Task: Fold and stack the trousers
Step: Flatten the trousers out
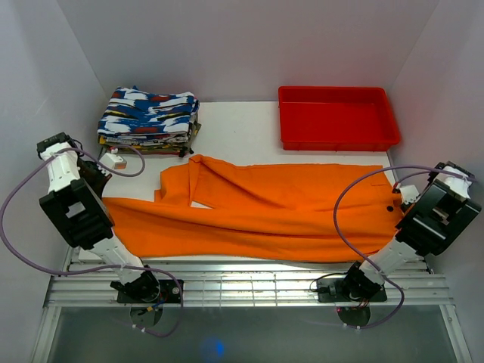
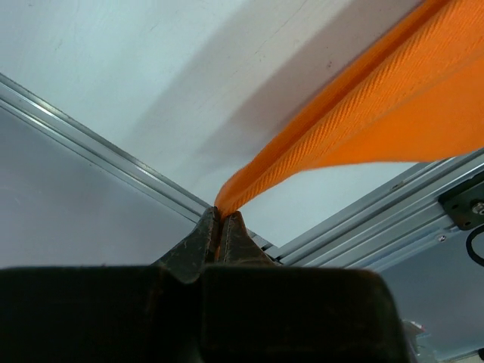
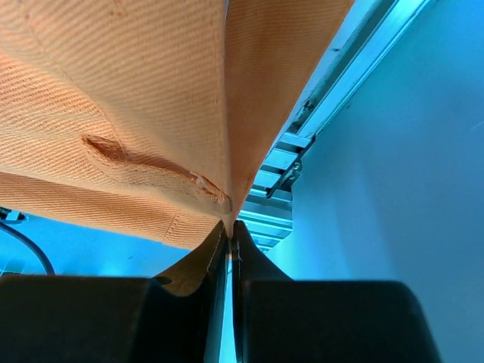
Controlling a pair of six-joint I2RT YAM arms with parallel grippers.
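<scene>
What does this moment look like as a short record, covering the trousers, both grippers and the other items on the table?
trousers: orange, spread lengthwise across the table, a flap turned over near the left end
left gripper: shut on an edge of the trousers
right gripper: shut on the trousers, cloth rising from its tips
folded clothes: patterned stack, far left corner
red tray: far right, apart from the trousers
task state: trousers not yet stacked

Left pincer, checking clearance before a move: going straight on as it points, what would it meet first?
The trousers pinched in the left pincer; beyond them probably the white surface, depth unclear.
</scene>
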